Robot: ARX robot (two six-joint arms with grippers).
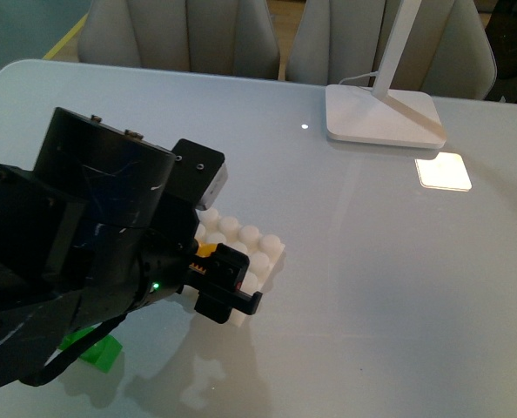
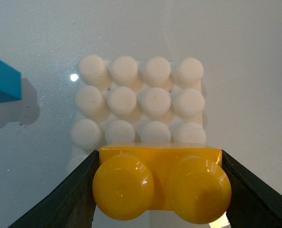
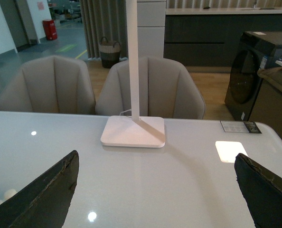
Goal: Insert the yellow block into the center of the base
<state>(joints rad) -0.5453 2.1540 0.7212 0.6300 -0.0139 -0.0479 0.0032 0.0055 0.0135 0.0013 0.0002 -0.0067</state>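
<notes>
Glossy white table (image 1: 372,261), beige chairs (image 3: 150,85) beyond. Lamp (image 3: 134,130) stands ahead of the right gripper (image 3: 157,190), whose jaws are spread wide and empty. Left gripper (image 2: 160,197) pinches the yellow block (image 2: 161,159) over the base's (image 2: 141,95) nearest stud row, contact unclear; blue brick (image 2: 3,80) lies outside the jaws.

- A glossy pale-grey table (image 1: 372,287) was seen, with a bright square patch (image 1: 443,171) shown on its far right part.
- The white studded base (image 1: 260,251) was laid flat on it, left of the middle.
- A white lamp foot (image 1: 380,117) was set at the far side, well apart from the base.
- A green brick (image 1: 97,351) was placed at the near left.
- A blue brick (image 2: 3,85) was seen near the base in the left wrist view.
</notes>
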